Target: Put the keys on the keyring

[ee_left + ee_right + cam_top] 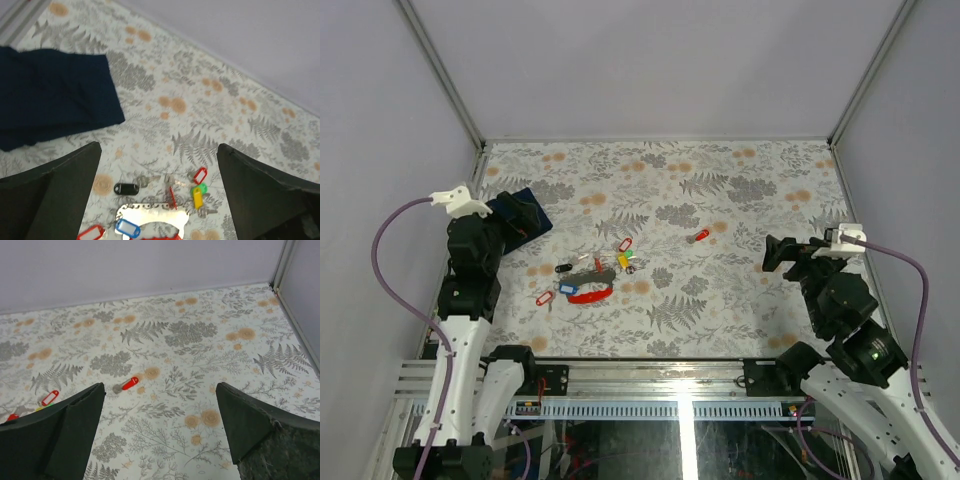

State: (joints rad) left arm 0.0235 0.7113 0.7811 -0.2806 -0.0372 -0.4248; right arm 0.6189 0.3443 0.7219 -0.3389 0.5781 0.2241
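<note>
Left of centre on the fern-printed table point(750, 190), the keyring point(590, 285), a flat grey metal fob with a red curved strap along its near side, lies among the keys point(625, 246), tiny metal blades with plastic tags in red, yellow, green, black and blue.

The left tool point(157, 150) hangs with its fingers spread wide and nothing between them. So does the right tool point(160, 386).

The left arm is clearly the nearer one. From its wrist view the fob sits just ahead and low, between the two fingers, with its long axis running roughly across the tool's opening. The right tool stands well apart, across the table. Its closest item is a lone red-tagged key point(127, 384), which lies on a diagonal between the cluster and that tool, apart from the rest.

My reading is that any first reach for the keyring falls to the left arm, coming down and slightly toward the robot's right.

A dark blue cloth point(55, 95) lies flat to the left of the cluster, apart from it.

The thin ring itself is too small to make out in any view, so I cannot tell which end of the fob carries it. The left wrist view cuts the red strap off at its bottom edge. The right wrist view hides most of the cluster behind its left finger.
</note>
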